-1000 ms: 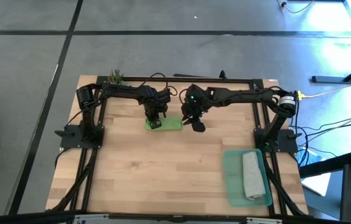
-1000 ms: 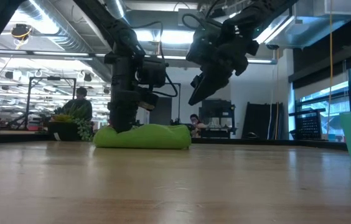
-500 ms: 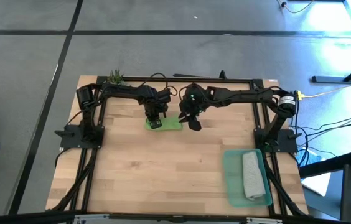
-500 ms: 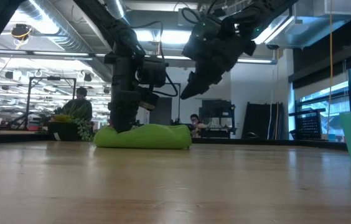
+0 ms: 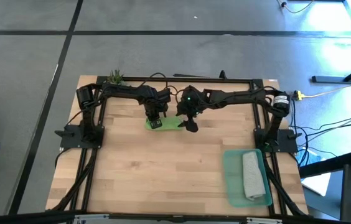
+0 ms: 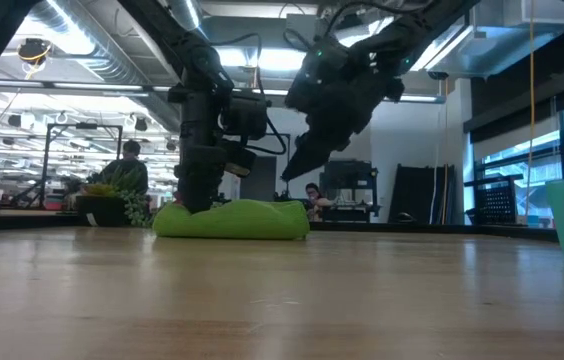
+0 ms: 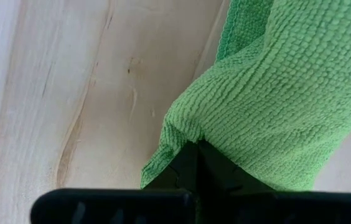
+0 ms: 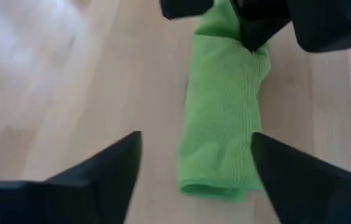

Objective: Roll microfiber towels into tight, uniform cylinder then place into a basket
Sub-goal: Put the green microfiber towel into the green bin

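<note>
Left claw [image 5: 155, 122] clenched on the left end of the green towel [image 5: 170, 124], rolled, lying far-centre on the surface [image 5: 163, 168]; right claw [image 5: 188, 124] spread wide, hovering above its right end, holding nothing; grey towel [image 5: 253, 176] already rolled inside the basket [image 5: 230, 177], near right; seemingly half done; green roll still to be carried over.
</note>
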